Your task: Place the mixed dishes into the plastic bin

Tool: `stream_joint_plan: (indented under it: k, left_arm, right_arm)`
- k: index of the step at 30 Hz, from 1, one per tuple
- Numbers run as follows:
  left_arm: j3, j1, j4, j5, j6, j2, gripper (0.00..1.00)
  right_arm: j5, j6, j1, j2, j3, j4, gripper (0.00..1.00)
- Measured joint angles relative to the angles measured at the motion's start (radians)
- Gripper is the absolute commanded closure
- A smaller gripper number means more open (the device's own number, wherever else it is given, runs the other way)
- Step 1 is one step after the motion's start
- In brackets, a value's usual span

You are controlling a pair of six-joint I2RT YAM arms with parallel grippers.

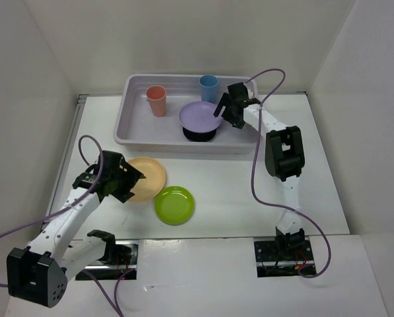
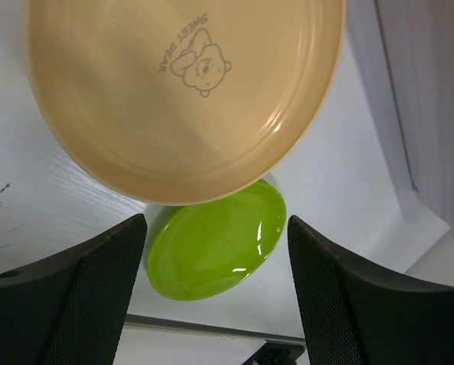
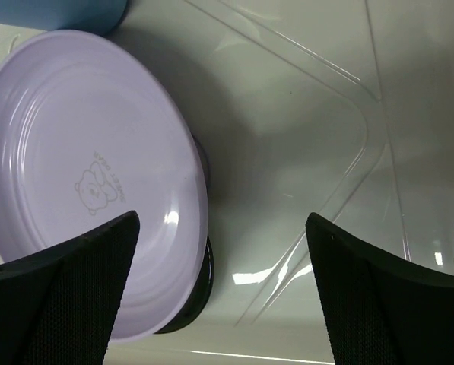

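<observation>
The plastic bin (image 1: 134,125) lies at the 12 o'clock end of the table (image 1: 229,191), its far rim close to the back wall. Inside it, the coral-red cup (image 1: 157,100) stands at 10 o'clock and the blue cup (image 1: 208,86) at 12 o'clock against the far wall. The lilac plate (image 1: 198,115) rests on the small black bowl (image 1: 200,135) near the near wall. The bin floor towards 3 o'clock is bare.

On the table, the pale orange plate (image 1: 152,175) sits at 8 o'clock, with the lime green plate (image 1: 175,204) just at its 4 o'clock. I cannot tell whether the rims touch.

The right gripper (image 1: 220,113) hangs over the lilac plate's 3 o'clock edge, its fingers spread wide and gripping nothing. The left gripper (image 1: 134,179) hovers at the orange plate's 9 o'clock rim — also spread wide, with nothing held.
</observation>
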State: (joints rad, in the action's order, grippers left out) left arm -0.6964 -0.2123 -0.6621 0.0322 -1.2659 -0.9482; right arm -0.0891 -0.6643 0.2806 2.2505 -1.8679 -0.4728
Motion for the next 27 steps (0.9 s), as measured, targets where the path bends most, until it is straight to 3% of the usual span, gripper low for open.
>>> stream_joint_plan:
  k: [9, 21, 27]
  left_arm:
    - [0.095, -0.003, 0.001, -0.023, -0.055, -0.032, 0.28]
    - [0.140, -0.003, 0.034, -0.038, -0.078, -0.116, 0.29]
    - [0.143, -0.003, 0.084, -0.037, -0.077, -0.201, 0.36]
  right_arm:
    - [0.008, 0.005, -0.002, -0.027, -0.002, 0.002, 0.03]
    - [0.019, 0.007, -0.018, -0.218, 0.012, 0.018, 0.00]
    - [0.026, 0.008, -0.031, -0.282, 0.032, 0.026, 0.00]
